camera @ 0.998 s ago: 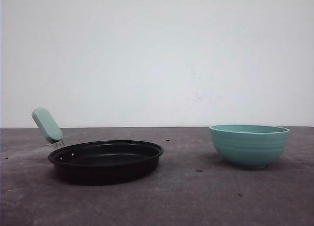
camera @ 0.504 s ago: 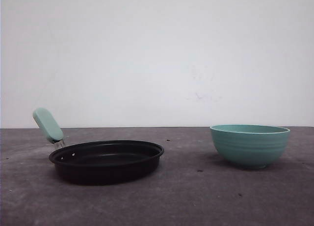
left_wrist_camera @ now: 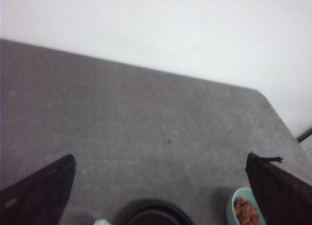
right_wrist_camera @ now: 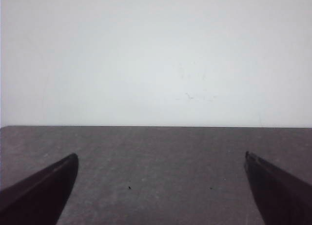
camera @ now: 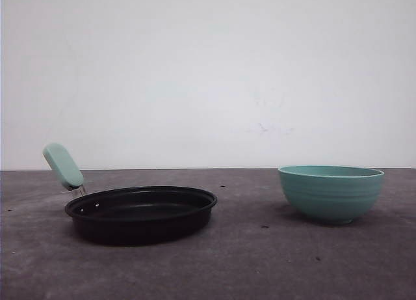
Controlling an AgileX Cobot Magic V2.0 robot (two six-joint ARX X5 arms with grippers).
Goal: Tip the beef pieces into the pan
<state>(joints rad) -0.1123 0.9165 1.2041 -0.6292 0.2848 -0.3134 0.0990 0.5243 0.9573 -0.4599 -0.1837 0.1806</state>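
Since both grippers are just hanging over the table with nothing in them, I'd say the pour hasn't really started. Left gripper (left_wrist_camera: pixel 161 195) has its fingers spread wide apart, and same for the right gripper (right_wrist_camera: pixel 161 195), which is looking out over bare grey table (right_wrist_camera: pixel 156 156) toward the wall.

Taking the pan (camera: pixel 141 212) as the landmark: it sits flat on the table and looks empty as far as I can see into it. Its mint-green handle (camera: pixel 63 165) sticks out from the pan's left-rear rim and angles upward, so the pan's long axis runs from that handle diagonally across toward the front right. Well off to the pan's right is the teal bowl (camera: pixel 331 192), upright, not touching it. From the left wrist camera you can see the beef pieces (left_wrist_camera: pixel 246 213) piled inside that bowl.

So basically everything's left: grab the bowl, carry it over the pan, tip it.
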